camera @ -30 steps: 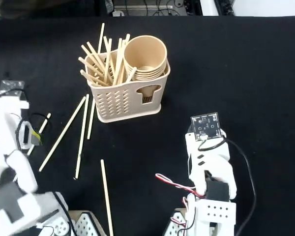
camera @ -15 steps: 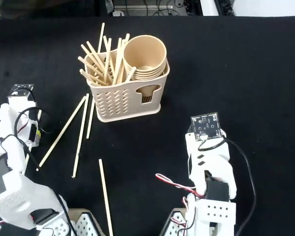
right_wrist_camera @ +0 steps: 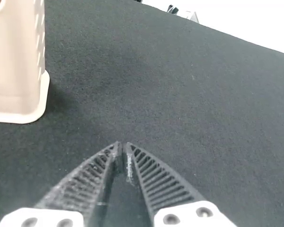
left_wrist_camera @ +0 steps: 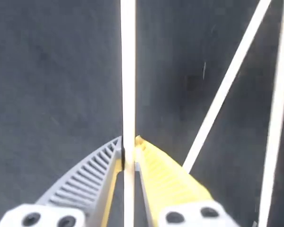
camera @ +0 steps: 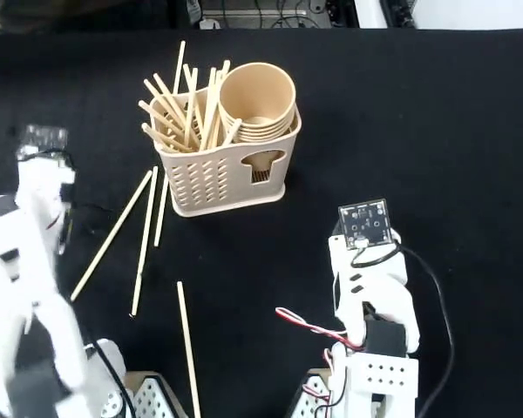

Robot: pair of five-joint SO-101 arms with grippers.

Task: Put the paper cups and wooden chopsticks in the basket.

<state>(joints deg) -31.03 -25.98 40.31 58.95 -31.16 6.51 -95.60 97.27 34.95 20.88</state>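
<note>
Desk (camera: 436,131): black cloth surface; it carries everything here
Basket (camera: 222,178): stands upright toward the far edge of the desk, on the left arm's half; its wall shows in the right wrist view too
Paper cups (camera: 257,96): nested in one stack in the basket's compartment on the right arm's side
Chopsticks in the basket (camera: 179,113): a leaning bundle in the other compartment; tips fan out above the rim
Loose chopsticks (camera: 112,237): four lie flat between the basket and the near edge; three close together just beside the basket's left wall; the fourth (camera: 187,344) runs to the near edge
Left gripper (left_wrist_camera: 129,146): jaws pinched tight on the held chopstick (left_wrist_camera: 128,71); the stick runs straight out past the fingertips; two loose sticks lie on the cloth beyond
Left arm (camera: 22,261): at the desk's left edge
Right gripper (right_wrist_camera: 121,152): jaws pressed together with nothing between them; low over bare cloth, the basket off to one side
Right arm (camera: 370,287): near edge, well apart from the basket
</note>
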